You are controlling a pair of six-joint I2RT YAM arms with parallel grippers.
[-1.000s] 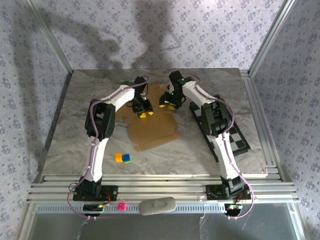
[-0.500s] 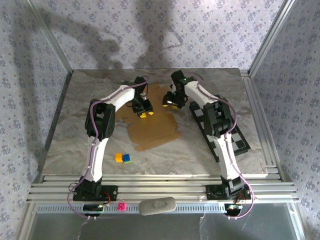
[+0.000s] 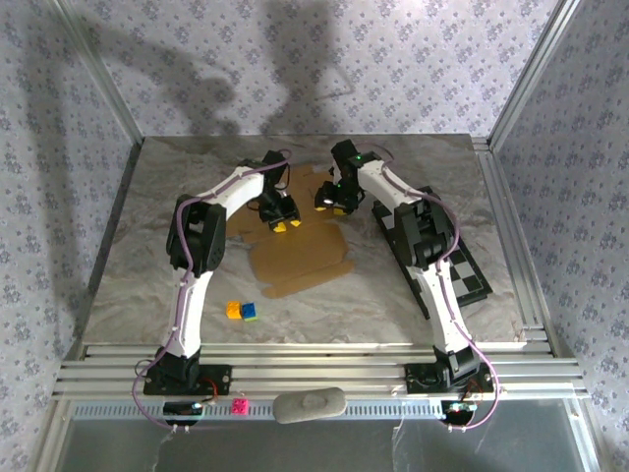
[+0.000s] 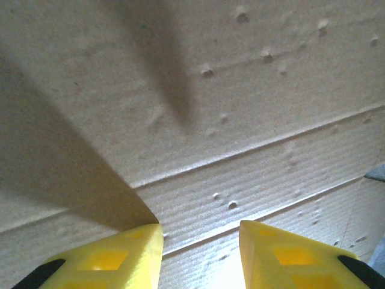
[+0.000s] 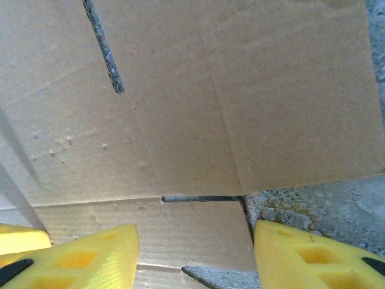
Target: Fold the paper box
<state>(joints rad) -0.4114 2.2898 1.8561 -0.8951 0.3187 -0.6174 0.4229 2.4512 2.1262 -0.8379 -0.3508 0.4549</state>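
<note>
Paper box [image 3: 300, 258]: light, stiff card; likely best gripped at flap edges;
Left gripper [image 4: 200, 256]: apart, over box;
Right gripper [image 5: 195, 259]: apart, over box flap

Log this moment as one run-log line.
left hand open above paper box | right hand open above its slit corner | box unfolded on table

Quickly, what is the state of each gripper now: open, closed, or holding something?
Left gripper: open, holding nothing, facing the paper box.
Right gripper: open, holding nothing.
</note>
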